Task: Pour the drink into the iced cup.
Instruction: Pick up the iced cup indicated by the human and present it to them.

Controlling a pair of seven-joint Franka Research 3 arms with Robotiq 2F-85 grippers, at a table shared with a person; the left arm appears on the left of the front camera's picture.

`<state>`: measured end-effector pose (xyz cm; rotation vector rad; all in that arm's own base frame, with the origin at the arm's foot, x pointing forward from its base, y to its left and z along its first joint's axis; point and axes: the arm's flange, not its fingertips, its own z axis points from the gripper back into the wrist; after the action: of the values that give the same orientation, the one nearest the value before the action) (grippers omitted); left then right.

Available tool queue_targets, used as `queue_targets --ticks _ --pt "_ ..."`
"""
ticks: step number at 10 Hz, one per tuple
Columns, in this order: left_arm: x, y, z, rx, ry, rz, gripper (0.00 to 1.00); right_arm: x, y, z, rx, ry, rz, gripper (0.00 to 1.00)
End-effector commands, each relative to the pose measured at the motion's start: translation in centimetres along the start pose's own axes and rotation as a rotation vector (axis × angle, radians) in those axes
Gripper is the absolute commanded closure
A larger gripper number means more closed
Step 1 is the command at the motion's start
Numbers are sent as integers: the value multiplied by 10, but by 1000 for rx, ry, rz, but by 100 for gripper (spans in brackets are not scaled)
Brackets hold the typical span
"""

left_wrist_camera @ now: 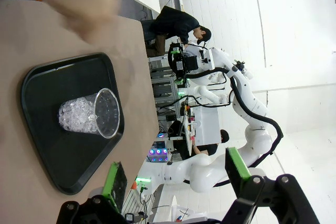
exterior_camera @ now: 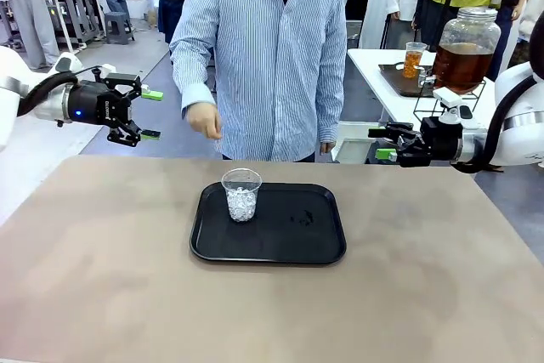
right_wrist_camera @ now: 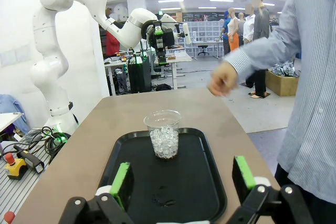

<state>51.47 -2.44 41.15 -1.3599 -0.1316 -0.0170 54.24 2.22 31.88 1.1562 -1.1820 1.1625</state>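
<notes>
Where the black tray (exterior_camera: 319,244) lies, 1 iced cup (exterior_camera: 241,195) stands

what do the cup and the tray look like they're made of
Cup: thin clear plastic by the look, glossy; the ice shows straight through its wall.
Tray: probably black plastic, smooth with a soft sheen; light glints along its raised rim. It could be coated metal.

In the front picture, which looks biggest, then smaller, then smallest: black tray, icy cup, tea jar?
1. black tray
2. tea jar (farther from the camera, so its true size is unsure)
3. iced cup
</notes>
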Motion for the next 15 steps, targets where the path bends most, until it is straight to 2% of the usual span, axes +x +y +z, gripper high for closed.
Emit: queue_targets --ticks 1,15 --pt "-1 -1 0 1 -4 -2 0 3 -1 0 4 0 2 0" --pt "-1 -1 0 1 -4 -2 0 3 -1 0 4 0 2 0"
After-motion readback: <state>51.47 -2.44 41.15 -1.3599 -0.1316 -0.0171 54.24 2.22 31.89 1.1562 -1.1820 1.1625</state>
